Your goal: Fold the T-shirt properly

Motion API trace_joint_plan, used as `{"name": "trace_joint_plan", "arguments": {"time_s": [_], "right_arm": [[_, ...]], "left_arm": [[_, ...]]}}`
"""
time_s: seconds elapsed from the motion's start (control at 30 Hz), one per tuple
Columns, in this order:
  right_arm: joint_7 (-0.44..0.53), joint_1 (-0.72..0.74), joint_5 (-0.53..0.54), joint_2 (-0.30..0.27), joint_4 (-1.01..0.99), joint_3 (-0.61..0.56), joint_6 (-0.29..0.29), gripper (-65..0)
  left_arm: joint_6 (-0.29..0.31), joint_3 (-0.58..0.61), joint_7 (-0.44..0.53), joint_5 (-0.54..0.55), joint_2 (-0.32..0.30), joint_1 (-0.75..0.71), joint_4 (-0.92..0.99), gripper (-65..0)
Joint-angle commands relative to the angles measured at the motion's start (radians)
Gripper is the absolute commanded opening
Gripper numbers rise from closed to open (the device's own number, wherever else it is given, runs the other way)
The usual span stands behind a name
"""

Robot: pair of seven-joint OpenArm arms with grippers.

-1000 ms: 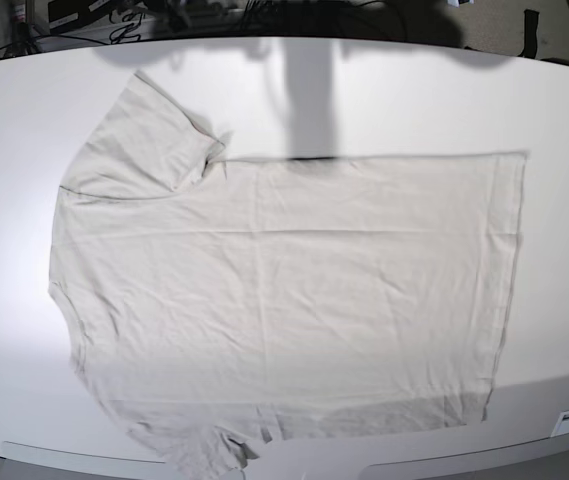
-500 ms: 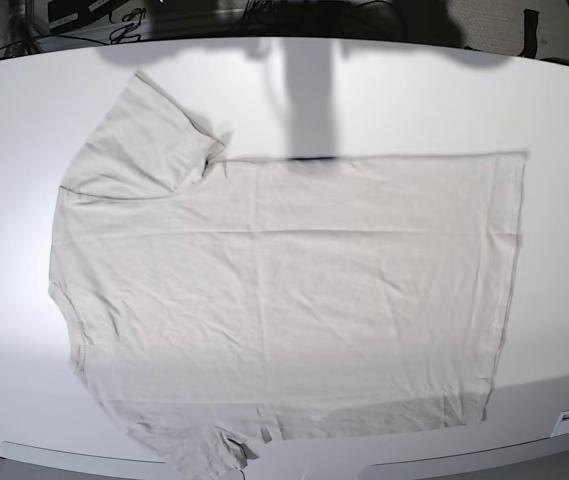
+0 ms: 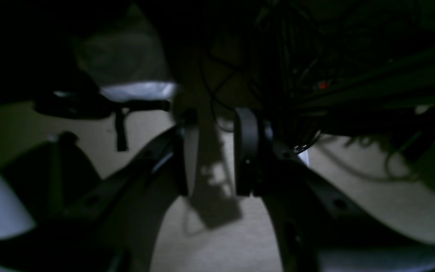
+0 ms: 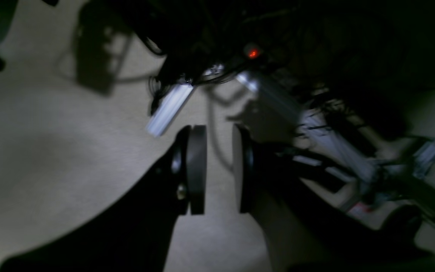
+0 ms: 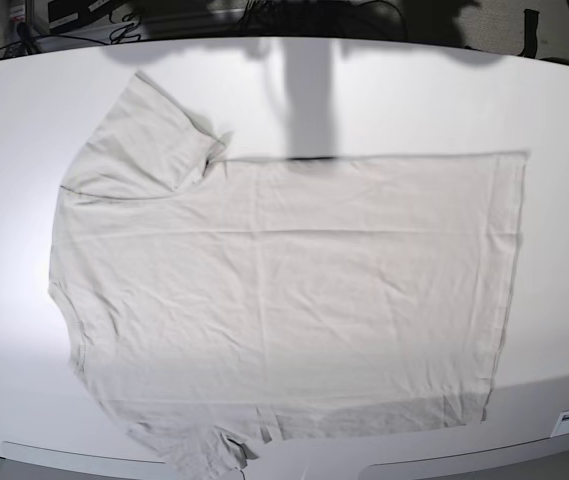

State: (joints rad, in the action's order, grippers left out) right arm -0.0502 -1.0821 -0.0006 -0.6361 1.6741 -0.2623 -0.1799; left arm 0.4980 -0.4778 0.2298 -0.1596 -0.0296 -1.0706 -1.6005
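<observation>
While T-shirt [image 5: 284,300] near sleeve runs off-frame, left end effector [image 3: 219,151], right end effector [image 4: 219,170] parted, empty.

One T-shirt [image 5: 284,290]; one table [image 5: 564,110]; two grippers: left gripper [image 3: 217,151]; right gripper [image 4: 219,170]

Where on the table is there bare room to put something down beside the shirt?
The table is bare right of the T-shirt's bottom hem, along the far edge beyond its upper side, and left of the sleeve. The near edge is crowded: cloth reaches it.
</observation>
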Motion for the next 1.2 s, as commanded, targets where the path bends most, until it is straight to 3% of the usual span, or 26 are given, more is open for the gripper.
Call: {"name": "trace_joint_plan", "arguments": {"time_s": [0.0, 0.13, 0.33, 0.5, 0.77, 0.93, 1.03, 1.17], "right_arm": [[0.001, -0.034, -0.005, -0.026, 0.043, 0.001, 0.008, -51.9], [-0.050, -0.098, -0.086, -0.094, 0.172, 0.001, 0.072, -51.9], [-0.068, -0.146, -0.181, -0.195, 0.280, 0.001, 0.237, -51.9], [-0.130, -0.145, -0.250, -0.261, 0.336, 0.001, 0.317, -51.9], [-0.215, -0.143, -0.370, -0.369, 0.399, 0.006, 0.512, -51.9], [-0.232, -0.131, -0.359, -0.394, 0.402, 0.101, 0.536, -51.8], [-0.231, -0.126, -0.356, -0.394, 0.402, 0.166, 0.535, -51.8], [-0.236, -0.126, -0.356, -0.394, 0.402, 0.223, 0.532, -51.8]], "left_arm": [[-0.005, -0.006, 0.007, 0.013, -0.013, -0.028, -0.034, -48.4], [-0.039, -0.006, -0.047, 0.006, -0.047, -0.029, -0.101, -48.4], [-0.066, -0.006, -0.048, -0.060, -0.108, -0.027, -0.186, -48.4], [-0.096, -0.006, -0.107, -0.064, -0.186, -0.026, -0.281, -48.4], [-0.133, -0.005, -0.140, -0.236, -0.288, -0.016, -0.421, -48.4], [-0.132, -0.005, -0.146, -0.351, -0.317, 0.069, -0.429, -48.4], [-0.132, 0.001, -0.148, -0.369, -0.318, 0.138, -0.429, -48.1], [-0.129, 0.063, -0.155, -0.457, -0.330, 0.213, -0.424, -42.2]]}}
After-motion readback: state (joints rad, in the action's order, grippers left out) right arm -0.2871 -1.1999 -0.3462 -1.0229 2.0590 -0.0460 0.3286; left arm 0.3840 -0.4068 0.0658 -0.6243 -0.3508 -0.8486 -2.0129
